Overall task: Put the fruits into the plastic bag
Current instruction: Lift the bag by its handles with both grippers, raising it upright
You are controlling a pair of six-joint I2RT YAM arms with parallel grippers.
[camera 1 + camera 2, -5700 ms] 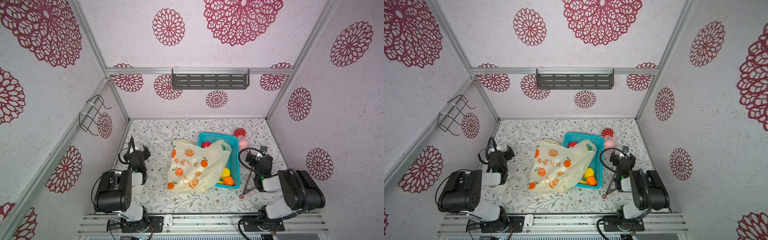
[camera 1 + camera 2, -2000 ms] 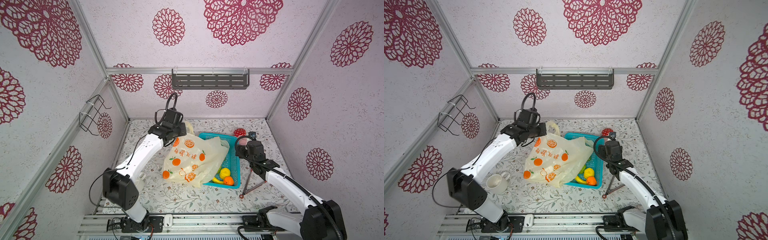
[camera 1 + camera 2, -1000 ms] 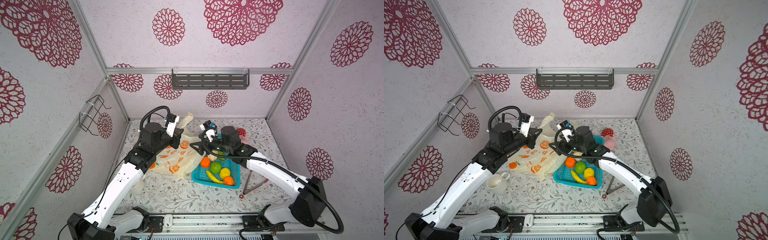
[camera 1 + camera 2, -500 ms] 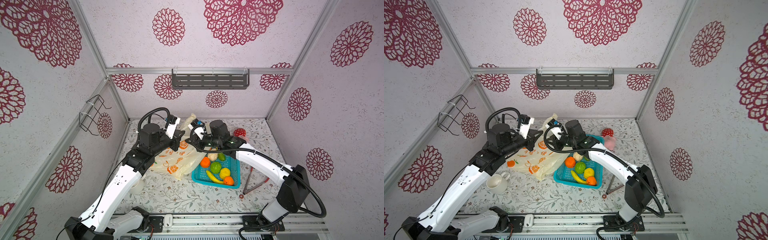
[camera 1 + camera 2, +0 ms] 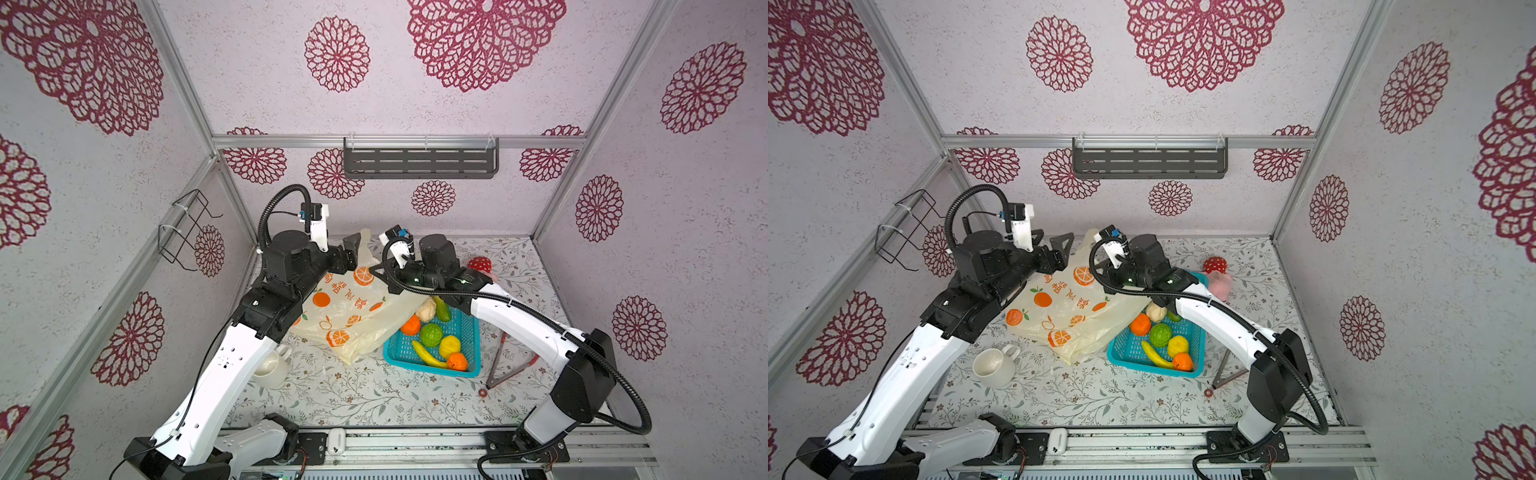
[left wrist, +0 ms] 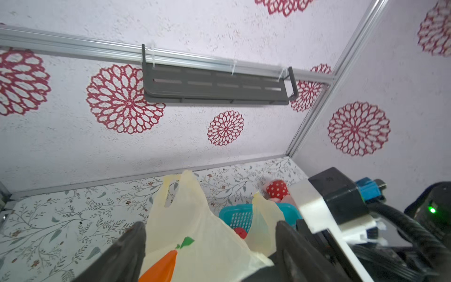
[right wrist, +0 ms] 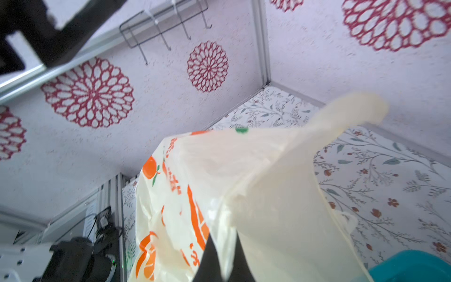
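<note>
Far left, a white cup (image 5: 272,365) stands on the flowered table (image 5: 374,399), close beside the left arm. The left gripper (image 5: 351,249) is raised at the back edge of the bag (image 5: 345,307). In its wrist view the jaws are spread wide, and the bag's upper edge and one handle loop (image 6: 186,177) rise between them with nothing pinched.

The bag itself sits mid-table, its lower end slumped on the table near the cup and its right edge against the blue basket (image 5: 471,328).

The right gripper (image 5: 376,272) reaches across to the bag's top. In its wrist view the dark fingers (image 7: 212,258) are pressed together with a fold of the thin plastic clamped between them, so that side of the bag is held up.

The fruits (image 5: 431,334) I can see lie in the basket: an orange (image 5: 411,325), a beige round piece (image 5: 427,309) and a green oblong one (image 5: 441,309) at the back, then a green ball, a lemon (image 5: 450,346), a banana (image 5: 428,355) and a second orange (image 5: 457,362) at the front.

Behind the basket sit a red dotted plush (image 5: 478,264) and a pink toy (image 5: 1220,284). Tongs (image 5: 511,365) lie on the table to the basket's right.
</note>
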